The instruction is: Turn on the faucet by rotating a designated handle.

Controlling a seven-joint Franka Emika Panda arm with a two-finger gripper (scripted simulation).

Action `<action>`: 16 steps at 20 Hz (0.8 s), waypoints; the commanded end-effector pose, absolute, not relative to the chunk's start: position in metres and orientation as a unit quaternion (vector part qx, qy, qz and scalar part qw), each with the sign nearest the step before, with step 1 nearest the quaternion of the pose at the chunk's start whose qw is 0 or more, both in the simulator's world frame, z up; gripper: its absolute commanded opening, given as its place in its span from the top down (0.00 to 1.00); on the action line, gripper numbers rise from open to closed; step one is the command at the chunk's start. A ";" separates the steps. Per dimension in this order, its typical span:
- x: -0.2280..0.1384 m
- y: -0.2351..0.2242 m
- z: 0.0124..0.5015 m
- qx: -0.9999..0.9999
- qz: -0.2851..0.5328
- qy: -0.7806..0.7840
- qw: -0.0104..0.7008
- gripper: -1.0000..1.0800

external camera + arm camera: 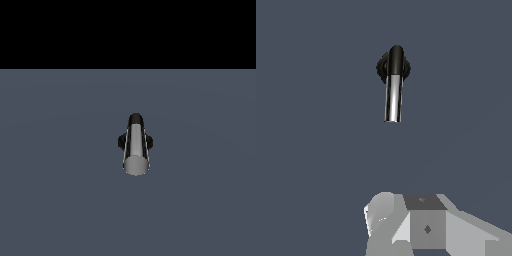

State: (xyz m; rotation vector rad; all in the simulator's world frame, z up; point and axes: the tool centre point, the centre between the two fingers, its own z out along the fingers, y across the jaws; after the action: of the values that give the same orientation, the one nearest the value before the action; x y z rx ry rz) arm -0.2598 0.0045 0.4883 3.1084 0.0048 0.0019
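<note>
**One handle, untouched, well ahead of your pincer**

One faucet (135, 142) sits on the grey surface (55, 200). Its silver handle (393, 99) points lengthwise back toward your pincer (406, 227), well apart from it; whether the jaws are apart, you cannot tell.

Claw (428, 227) fingertips at frame edge

You'll find nothing to read here: no text, label, brand, number or sign shows in the exterior view or the wrist view.
</note>
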 end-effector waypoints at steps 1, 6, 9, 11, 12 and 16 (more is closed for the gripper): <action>-0.260 0.005 0.488 1.000 0.001 0.002 0.017 1.00; -0.259 0.005 0.482 1.000 0.001 0.002 0.016 1.00; -0.257 0.005 0.473 1.000 0.001 0.002 0.016 1.00; -0.255 0.006 0.464 1.000 0.001 0.002 0.016 1.00; -0.255 0.006 0.459 1.000 0.001 0.003 0.015 1.00; -0.250 0.008 0.434 1.000 0.001 0.003 0.014 1.00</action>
State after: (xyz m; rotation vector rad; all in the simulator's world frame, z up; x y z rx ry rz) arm -0.2517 0.0072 0.4439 3.1122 0.0095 0.0021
